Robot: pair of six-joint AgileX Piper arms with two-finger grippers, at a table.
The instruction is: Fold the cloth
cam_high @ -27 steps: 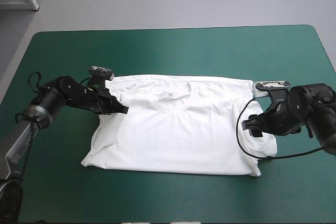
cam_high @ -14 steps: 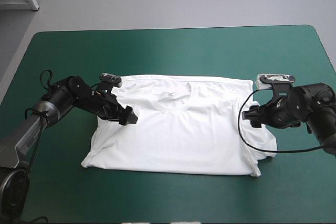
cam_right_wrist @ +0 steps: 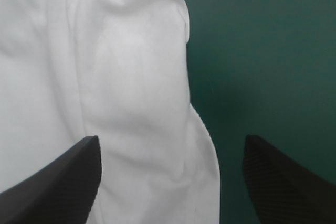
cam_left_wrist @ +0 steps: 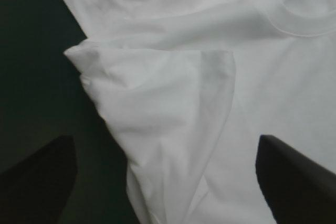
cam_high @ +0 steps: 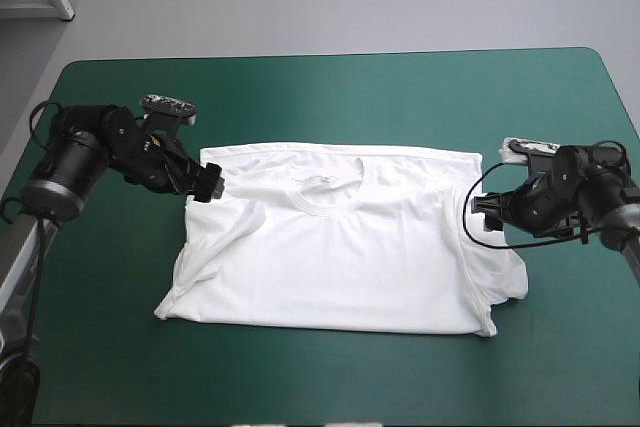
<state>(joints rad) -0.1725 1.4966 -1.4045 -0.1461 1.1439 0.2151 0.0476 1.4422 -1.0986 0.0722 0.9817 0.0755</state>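
Sleeves are seen tucked in on both sides of the T-shirt [cam_high: 340,267], which is laid flat on the teal-green cover [cam_high: 300,97] between the two grippers.

The left gripper [cam_high: 212,187] is held just beside the shirt's shoulder corner. Its black fingers [cam_left_wrist: 37,182] are spread wide and nothing is held between them. The folded sleeve [cam_left_wrist: 163,103] is seen just ahead of it. Just before, this gripper was seen further in, over the shirt. Now it is pulled back to the edge.

The right gripper [cam_high: 478,219] is drawn back a little too, toward the other side of the shirt. Its fingers are also kept apart, and nothing is gripped. The shirt's side edge [cam_right_wrist: 194,129] is seen under it and ahead of it, with bare cover beside.

The shirt itself is not moved from where it was earlier.

From this it is judged that the sleeve folds are done and let go. A new grip is likely needed next, so that the shirt can be folded over again. No such grip is made yet.
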